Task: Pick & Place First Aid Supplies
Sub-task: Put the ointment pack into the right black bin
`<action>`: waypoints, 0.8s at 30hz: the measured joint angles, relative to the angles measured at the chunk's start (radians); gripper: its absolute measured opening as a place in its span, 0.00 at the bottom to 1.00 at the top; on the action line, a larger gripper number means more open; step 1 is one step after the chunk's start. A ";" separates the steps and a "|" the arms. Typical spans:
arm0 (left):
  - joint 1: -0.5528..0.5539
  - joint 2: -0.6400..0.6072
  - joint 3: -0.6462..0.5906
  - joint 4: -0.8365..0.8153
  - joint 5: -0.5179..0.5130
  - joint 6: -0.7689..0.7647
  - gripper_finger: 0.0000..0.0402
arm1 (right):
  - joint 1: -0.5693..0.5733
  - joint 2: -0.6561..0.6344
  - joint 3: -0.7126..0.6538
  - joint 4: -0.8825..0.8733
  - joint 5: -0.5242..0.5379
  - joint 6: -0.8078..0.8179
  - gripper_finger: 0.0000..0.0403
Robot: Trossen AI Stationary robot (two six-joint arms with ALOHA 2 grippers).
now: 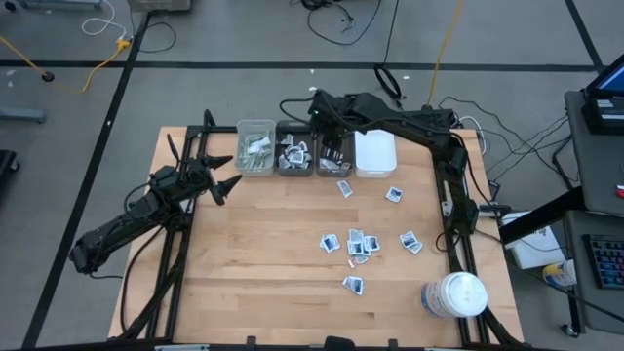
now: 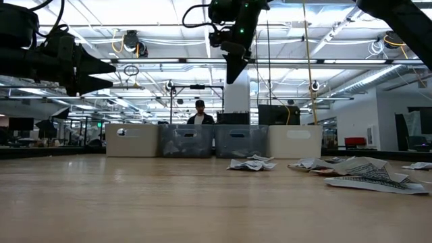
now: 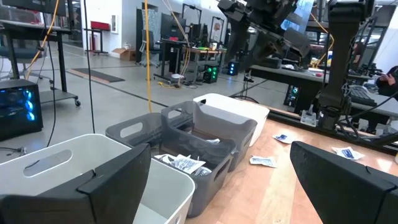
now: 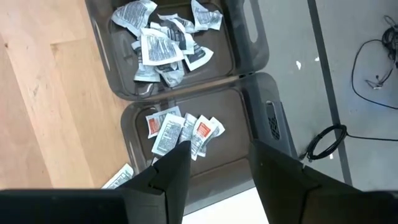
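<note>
At the far edge of the light wooden table [image 1: 253, 253], four small rectangular plastic bins are standing in a row: a white bin [image 1: 255, 146] at the left end, two dark grey bins [image 1: 293, 154] [image 1: 334, 156] in the middle, and a second white bin [image 1: 375, 153] at the right end. The right gripper [image 1: 331, 125] is hovering above the right-hand grey bin, its jaws standing partly apart and grasping nothing (the right wrist view is showing clear space between them). Directly below it, several flat sachets with red and dark print [image 4: 185, 132] are lying in that grey bin. The neighbouring grey bin is holding a heap of crumpled white sachets with dark print [image 4: 163, 42]. The left-end white bin is holding pale wrapped strips [image 1: 256, 150].

The remaining small flat white sachets with blue print [image 1: 359, 244] are lying scattered on the open table, most in a loose cluster near the centre-right, two [image 1: 345, 188] [image 1: 394, 194] just in front of the bins, and one [image 1: 354, 284] nearer the front edge. A large white round lidded jar [image 1: 454, 294] is standing at the front right corner.

The left gripper [image 1: 222, 174] is waiting at the left side of the table near the left-end white bin, its jaws fully spread and empty.
</note>
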 joint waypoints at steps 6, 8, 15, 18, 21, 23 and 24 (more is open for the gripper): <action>0.000 0.000 0.000 0.000 0.000 0.000 0.98 | 0.000 0.001 0.000 -0.004 -0.002 0.028 0.38; 0.000 0.000 0.000 0.000 0.000 0.000 0.98 | -0.004 -0.001 -0.006 -0.019 -0.005 0.054 0.38; 0.000 0.000 0.000 0.000 0.000 0.000 0.98 | 0.023 -0.002 -0.029 -0.190 0.009 0.274 0.38; 0.000 0.000 0.000 0.000 0.000 0.000 0.98 | 0.086 -0.014 -0.095 -0.214 0.004 0.316 0.38; 0.000 0.000 0.000 0.000 0.000 0.000 0.98 | 0.151 -0.055 -0.187 -0.170 -0.001 0.340 0.38; 0.000 0.000 0.000 0.000 0.000 0.000 0.98 | 0.196 -0.098 -0.266 -0.124 0.002 0.344 0.38; 0.000 0.000 0.000 0.000 0.000 0.000 0.98 | 0.217 -0.123 -0.315 -0.104 0.002 0.360 0.38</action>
